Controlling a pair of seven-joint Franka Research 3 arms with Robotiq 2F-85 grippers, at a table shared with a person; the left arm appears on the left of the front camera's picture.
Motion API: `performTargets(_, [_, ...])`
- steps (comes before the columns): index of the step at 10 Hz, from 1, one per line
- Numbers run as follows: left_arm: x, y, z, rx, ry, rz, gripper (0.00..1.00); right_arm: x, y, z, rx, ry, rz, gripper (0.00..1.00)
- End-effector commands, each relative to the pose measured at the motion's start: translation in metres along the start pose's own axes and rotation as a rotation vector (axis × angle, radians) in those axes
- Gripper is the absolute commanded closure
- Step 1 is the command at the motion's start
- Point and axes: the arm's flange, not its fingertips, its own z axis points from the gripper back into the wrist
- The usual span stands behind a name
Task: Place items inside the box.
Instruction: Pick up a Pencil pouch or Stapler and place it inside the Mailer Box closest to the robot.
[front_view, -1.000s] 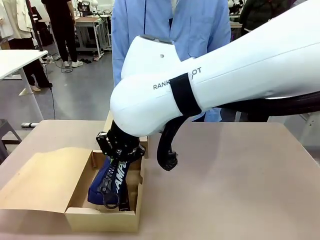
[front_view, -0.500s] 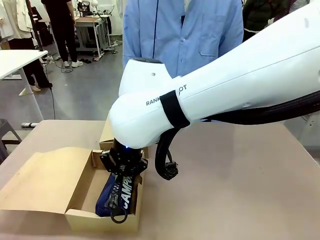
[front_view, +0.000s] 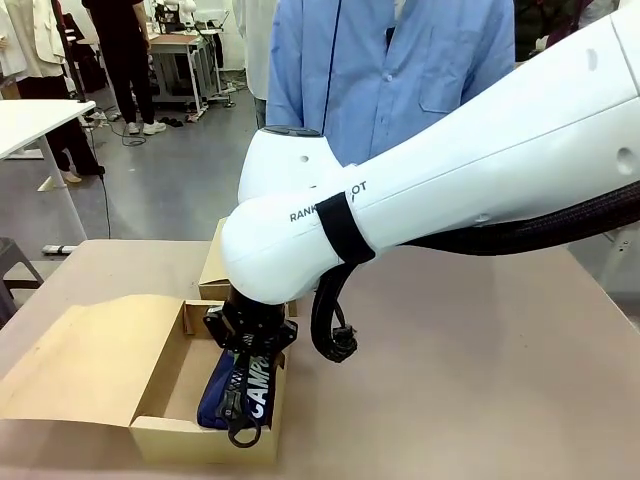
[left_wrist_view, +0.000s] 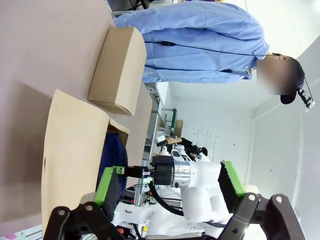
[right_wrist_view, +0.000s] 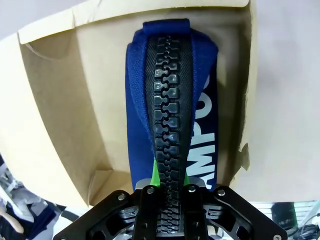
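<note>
The box (front_view: 196, 440) stands at the table's near left, its flap lid (front_view: 78, 362) folded out to the left. My right gripper (front_view: 248, 350) reaches across and is shut on the navy zip pouch (front_view: 256, 386), which lies lengthwise inside the box by its right wall. In the right wrist view the right gripper (right_wrist_view: 170, 177) pinches the pouch's (right_wrist_view: 170, 100) black zip, with the box's wall (right_wrist_view: 59, 125) around it. My left gripper (left_wrist_view: 172, 182) stands open, well back from the box (left_wrist_view: 74, 155). The staplers and marker are out of view.
A shorter, smaller brown box (front_view: 214, 272) sits just behind the larger one; in the left wrist view it is the closed carton (left_wrist_view: 118, 70). A person in a blue shirt (front_view: 390, 70) stands at the far edge. The table's right half (front_view: 480, 360) is bare.
My right gripper has sunk lower and shifted slightly right, taking the pouch deeper into the box. The person has stepped to the right.
</note>
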Motion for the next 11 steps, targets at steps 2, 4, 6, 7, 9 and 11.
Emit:
performTargets(2, [-0.002,0.000,0.002,-0.006,0.007,-0.018,0.00,0.001,0.000,-0.005,0.008,-0.029,0.019,0.89])
performTargets(4, [-0.002,0.000,0.002,-0.006,0.007,-0.018,0.00,0.002,-0.001,-0.005,0.009,-0.021,0.015,0.33])
performTargets(6, [-0.002,0.000,0.002,-0.006,0.007,-0.018,0.00,-0.001,-0.003,0.001,0.040,-0.036,0.016,0.28])
performTargets(7, [-0.002,0.000,0.002,-0.006,0.007,-0.018,0.00,-0.001,-0.004,0.004,0.054,-0.036,0.018,0.00])
performTargets(9, [-0.002,0.000,0.002,-0.006,0.007,-0.018,0.00,-0.005,-0.007,0.012,0.106,-0.028,0.033,0.00])
performTargets(11, [-0.002,0.000,0.002,-0.006,0.007,-0.018,0.00,-0.007,-0.013,0.024,0.174,-0.022,0.038,0.00])
